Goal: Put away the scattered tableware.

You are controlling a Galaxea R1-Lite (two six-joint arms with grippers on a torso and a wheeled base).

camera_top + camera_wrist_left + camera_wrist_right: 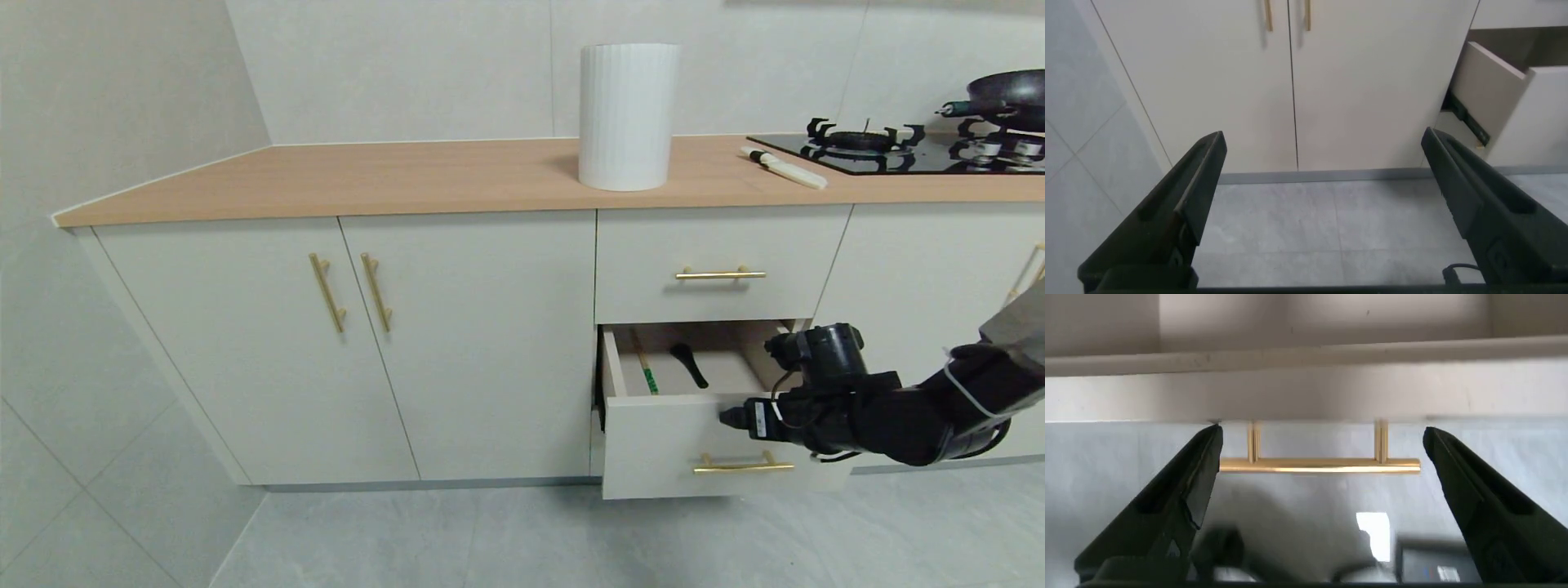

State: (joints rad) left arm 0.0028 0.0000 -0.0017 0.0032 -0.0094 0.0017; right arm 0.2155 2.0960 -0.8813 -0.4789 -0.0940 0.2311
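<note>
Black spoon (pixel 688 364) and chopsticks (pixel 645 369) are in the open drawer. Right gripper (pixel 1321 441), at the handle (pixel 1319 465), and left gripper (pixel 1323 143) are held spread apart.

No legible text, numbers or signs. White sticker (pixel 760 420) on right gripper (pixel 729 416): print too small to read.

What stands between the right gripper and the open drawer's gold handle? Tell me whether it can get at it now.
Probably yes. The right gripper hangs open close before the front of the open drawer. The gold handle lies straight ahead of its jaws, and nothing stands between them.
</note>
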